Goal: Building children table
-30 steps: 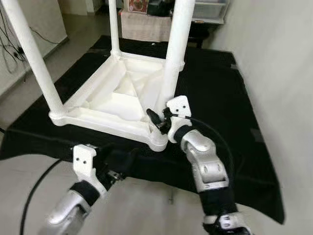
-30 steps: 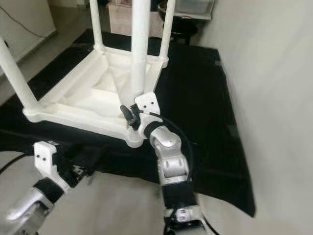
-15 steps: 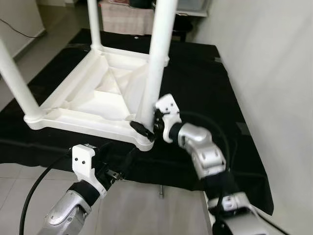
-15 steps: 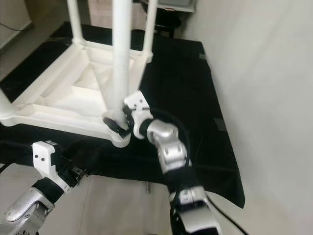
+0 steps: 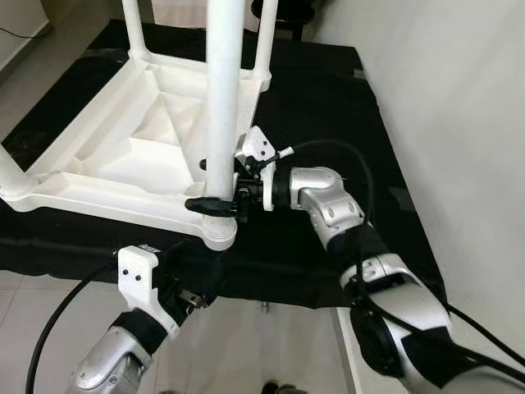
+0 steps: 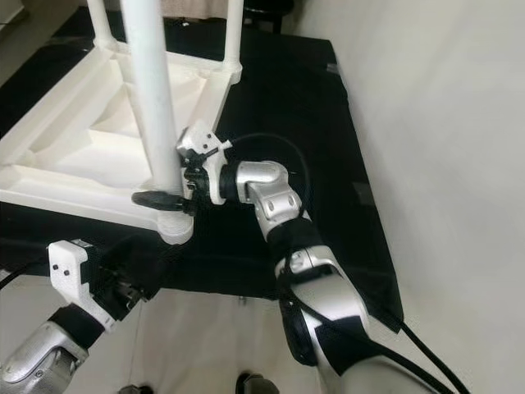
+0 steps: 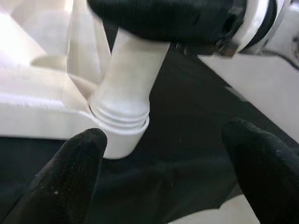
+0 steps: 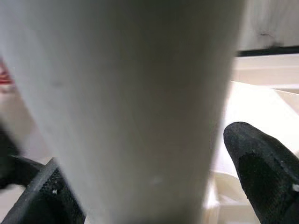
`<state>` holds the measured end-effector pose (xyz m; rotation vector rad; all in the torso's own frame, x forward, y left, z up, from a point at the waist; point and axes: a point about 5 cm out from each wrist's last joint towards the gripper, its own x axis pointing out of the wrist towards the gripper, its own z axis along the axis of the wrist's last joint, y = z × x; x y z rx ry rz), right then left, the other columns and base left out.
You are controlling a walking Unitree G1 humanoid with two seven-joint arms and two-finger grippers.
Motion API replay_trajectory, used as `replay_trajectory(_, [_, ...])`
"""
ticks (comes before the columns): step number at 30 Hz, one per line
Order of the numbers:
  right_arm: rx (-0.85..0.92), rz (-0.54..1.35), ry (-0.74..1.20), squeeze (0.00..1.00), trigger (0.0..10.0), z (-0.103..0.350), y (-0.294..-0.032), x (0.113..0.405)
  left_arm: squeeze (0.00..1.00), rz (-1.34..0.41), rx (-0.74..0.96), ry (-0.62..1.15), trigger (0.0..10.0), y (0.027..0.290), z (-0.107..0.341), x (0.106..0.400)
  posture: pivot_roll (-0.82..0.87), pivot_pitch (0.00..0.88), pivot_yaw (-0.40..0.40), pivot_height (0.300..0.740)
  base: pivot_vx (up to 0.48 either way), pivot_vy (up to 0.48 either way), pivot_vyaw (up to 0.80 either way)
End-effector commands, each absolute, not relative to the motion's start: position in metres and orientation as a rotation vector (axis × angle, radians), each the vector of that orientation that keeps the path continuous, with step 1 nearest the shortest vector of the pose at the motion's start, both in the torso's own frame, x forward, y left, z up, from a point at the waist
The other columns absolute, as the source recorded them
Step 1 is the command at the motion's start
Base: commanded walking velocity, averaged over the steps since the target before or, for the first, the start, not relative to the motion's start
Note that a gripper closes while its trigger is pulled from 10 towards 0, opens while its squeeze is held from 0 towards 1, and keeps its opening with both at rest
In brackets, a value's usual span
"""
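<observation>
The right gripper (image 5: 215,202) is closed around the near white plastic table leg (image 5: 223,98), low down by its socket. The left gripper (image 7: 163,168) waits open just in front. The upside-down white plastic table (image 5: 123,164) lies on a table covered with black cloth.

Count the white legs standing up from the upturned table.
4: near-right leg with the right gripper around it, near-left leg, far-left leg, far-right leg.

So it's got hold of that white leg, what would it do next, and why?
Probably twist the leg to seat it. The right pincer is closed around it just above the corner socket of the upturned table, where thread rings show in the left wrist view. The left pincer hovers open below that corner.
</observation>
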<state>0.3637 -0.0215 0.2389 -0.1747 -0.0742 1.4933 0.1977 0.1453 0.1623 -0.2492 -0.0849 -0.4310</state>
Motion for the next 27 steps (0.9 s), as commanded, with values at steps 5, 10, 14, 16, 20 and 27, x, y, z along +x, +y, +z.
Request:
replay_trajectory(5, [-0.139, 1.605, -0.101, 0.00, 0.0, 0.246, -0.014, 0.361, 0.00, -0.440, -0.250, -0.062, 10.0, 0.143, 0.162, 0.192, 0.10, 0.268, -0.129, 0.740, 0.000, 0.000, 0.00])
replay_trajectory(10, [-0.132, 1.596, -0.103, 0.00, 0.0, 0.243, -0.020, 0.363, 0.00, -0.439, -0.248, -0.059, 10.0, 0.143, 0.162, 0.193, 0.10, 0.260, -0.126, 0.740, 0.000, 0.000, 0.00])
replay_trajectory(14, [-0.142, 1.555, -0.112, 0.00, 0.0, 0.239, -0.027, 0.365, 0.00, -0.438, -0.249, -0.058, 10.0, 0.144, 0.162, 0.194, 0.09, 0.253, -0.125, 0.740, 0.000, 0.000, 0.00])
replay_trajectory(16, [-0.167, 1.431, -0.131, 0.00, 0.0, 0.234, -0.039, 0.370, 0.00, -0.437, -0.250, -0.058, 10.0, 0.145, 0.162, 0.195, 0.08, 0.248, -0.125, 0.740, 0.000, 0.000, 0.00])
replay_trajectory(20, [-0.108, 1.231, -0.101, 0.00, 0.0, 0.224, -0.048, 0.375, 0.00, -0.435, -0.250, -0.059, 10.0, 0.147, 0.161, 0.197, 0.05, 0.231, -0.125, 0.740, 0.000, 0.000, 0.00])
replay_trajectory(27, [-0.041, 0.501, 0.053, 0.00, 0.0, 0.169, -0.066, 0.329, 0.00, -0.434, -0.242, -0.057, 10.0, 0.155, 0.158, 0.206, 0.00, 0.171, -0.082, 0.740, 0.000, 0.000, 0.00])
